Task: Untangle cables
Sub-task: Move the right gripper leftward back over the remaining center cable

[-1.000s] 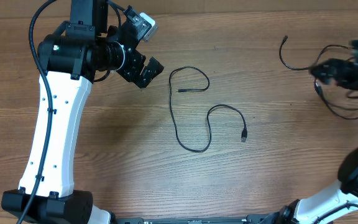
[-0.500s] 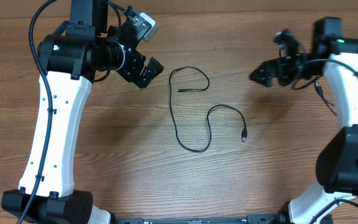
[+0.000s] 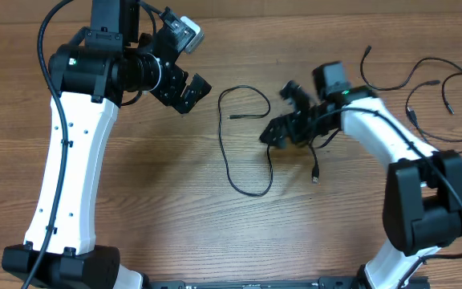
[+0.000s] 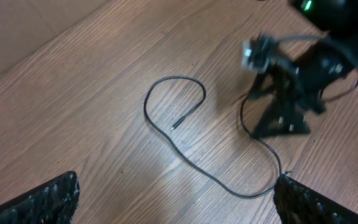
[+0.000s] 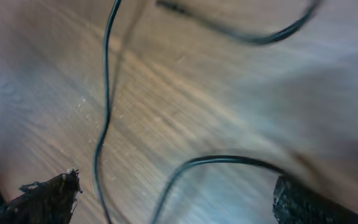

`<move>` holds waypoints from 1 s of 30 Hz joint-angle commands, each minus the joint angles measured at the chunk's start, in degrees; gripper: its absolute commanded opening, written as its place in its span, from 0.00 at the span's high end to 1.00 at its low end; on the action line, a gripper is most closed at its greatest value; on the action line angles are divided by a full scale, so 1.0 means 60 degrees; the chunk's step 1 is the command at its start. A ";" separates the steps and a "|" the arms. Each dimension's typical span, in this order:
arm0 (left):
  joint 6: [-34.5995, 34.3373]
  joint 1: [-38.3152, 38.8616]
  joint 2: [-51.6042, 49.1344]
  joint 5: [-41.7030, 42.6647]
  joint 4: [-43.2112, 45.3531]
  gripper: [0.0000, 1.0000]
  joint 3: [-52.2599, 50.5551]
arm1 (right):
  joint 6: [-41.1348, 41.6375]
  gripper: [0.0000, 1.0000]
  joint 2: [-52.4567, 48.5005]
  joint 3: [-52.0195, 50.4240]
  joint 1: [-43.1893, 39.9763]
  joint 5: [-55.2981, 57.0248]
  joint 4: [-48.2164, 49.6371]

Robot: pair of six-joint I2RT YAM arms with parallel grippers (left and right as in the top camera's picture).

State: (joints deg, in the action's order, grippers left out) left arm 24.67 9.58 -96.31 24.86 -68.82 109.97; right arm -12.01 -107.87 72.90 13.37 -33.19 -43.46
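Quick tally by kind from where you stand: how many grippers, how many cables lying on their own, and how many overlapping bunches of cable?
Grippers: 2, the left gripper and the right gripper, both open.
Cables lying alone: 1, the lone cable in the middle of the table.
Overlapping bunches: 1, the cable bunch at the far right; its strands cross too much to count.
Total: 4

Overhead: looks straight down from far above, whole worktop [image 3: 159, 217].
Left wrist: oblique, mid-range.
Right wrist: close, blurred.
Shared: centre cable [image 3: 225, 156].
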 commanded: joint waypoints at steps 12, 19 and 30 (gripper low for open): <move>0.0251 -0.0095 0.0160 0.0004 0.0007 0.01 0.0087 | 0.0761 0.00 0.0011 -0.0025 0.2113 0.0197 0.1610; 0.0251 -0.0095 0.0160 0.0004 0.0004 0.00 0.0087 | 0.0758 0.00 0.0011 -0.0025 0.2481 -0.1049 0.1963; 0.0251 -0.0095 0.0160 0.0004 0.0007 0.01 0.0087 | 0.2244 0.00 0.0007 -0.0025 0.2554 -0.0397 0.2524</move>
State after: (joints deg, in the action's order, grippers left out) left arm 24.67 9.58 -96.31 24.84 -68.79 109.97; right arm -4.60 -107.92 72.53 28.27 -38.28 -29.12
